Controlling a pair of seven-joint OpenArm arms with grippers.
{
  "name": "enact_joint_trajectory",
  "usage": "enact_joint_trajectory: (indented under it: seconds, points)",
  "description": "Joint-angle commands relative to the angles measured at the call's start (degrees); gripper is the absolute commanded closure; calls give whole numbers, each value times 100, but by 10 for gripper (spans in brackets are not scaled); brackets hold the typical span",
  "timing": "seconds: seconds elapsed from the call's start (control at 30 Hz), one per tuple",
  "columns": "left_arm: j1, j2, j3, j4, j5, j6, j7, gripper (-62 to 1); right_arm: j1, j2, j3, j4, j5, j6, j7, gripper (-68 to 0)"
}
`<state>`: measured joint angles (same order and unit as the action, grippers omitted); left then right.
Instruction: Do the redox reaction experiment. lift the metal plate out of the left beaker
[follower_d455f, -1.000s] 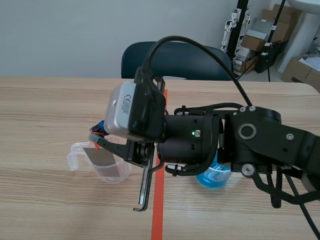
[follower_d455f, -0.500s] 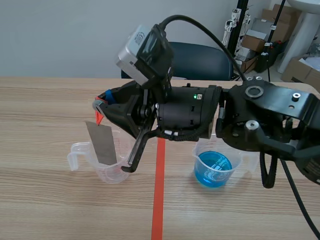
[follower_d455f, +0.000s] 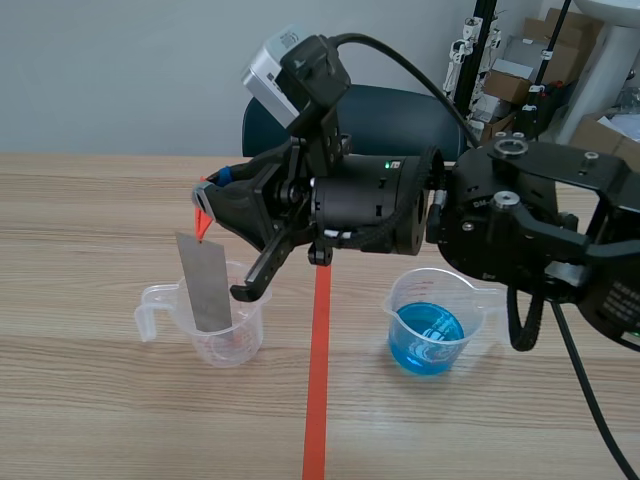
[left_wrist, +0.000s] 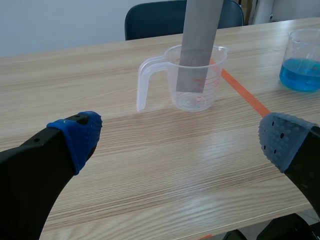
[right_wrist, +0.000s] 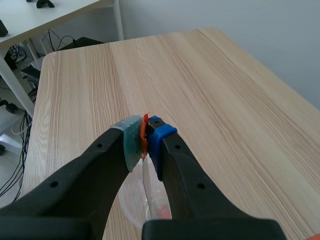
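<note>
A grey metal plate (follower_d455f: 203, 283) hangs upright with its lower end inside the clear left beaker (follower_d455f: 222, 335). My right gripper (follower_d455f: 204, 207) reaches in from the right and is shut on the red tab (follower_d455f: 203, 224) at the plate's top. In the right wrist view the pads pinch that red tab (right_wrist: 144, 131), and the plate (right_wrist: 146, 187) hangs edge-on below, over the beaker (right_wrist: 131, 202). My left gripper (left_wrist: 177, 137) is open and low over the table, short of the beaker (left_wrist: 192, 80) and the plate (left_wrist: 200, 45).
A second beaker (follower_d455f: 430, 325) holding blue liquid stands right of the orange-red tape line; the left wrist view shows this blue-liquid beaker (left_wrist: 303, 62) too. A dark chair (follower_d455f: 350, 115) sits behind the table's far edge. Boxes and stands fill the back right.
My right gripper has risen and tilted up, drawing the plate higher out of the left beaker. The beakers have not moved.
</note>
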<state>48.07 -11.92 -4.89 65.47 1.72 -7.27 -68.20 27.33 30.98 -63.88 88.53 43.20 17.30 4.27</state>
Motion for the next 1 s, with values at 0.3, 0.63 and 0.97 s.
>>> enact_joint_trajectory:
  seconds: [0.3,0.63,0.97]
  points:
    - [31,-48,26,52,-15,9,-98,-623,367,0,26,22,402,-17,-146,-2]
    - [33,-48,26,52,-15,9,-98,-623,780,142,26,39,1134,74,-514,-2]
    - [33,-48,26,52,-15,9,-101,-623,1279,380,26,68,2142,232,-951,-2]
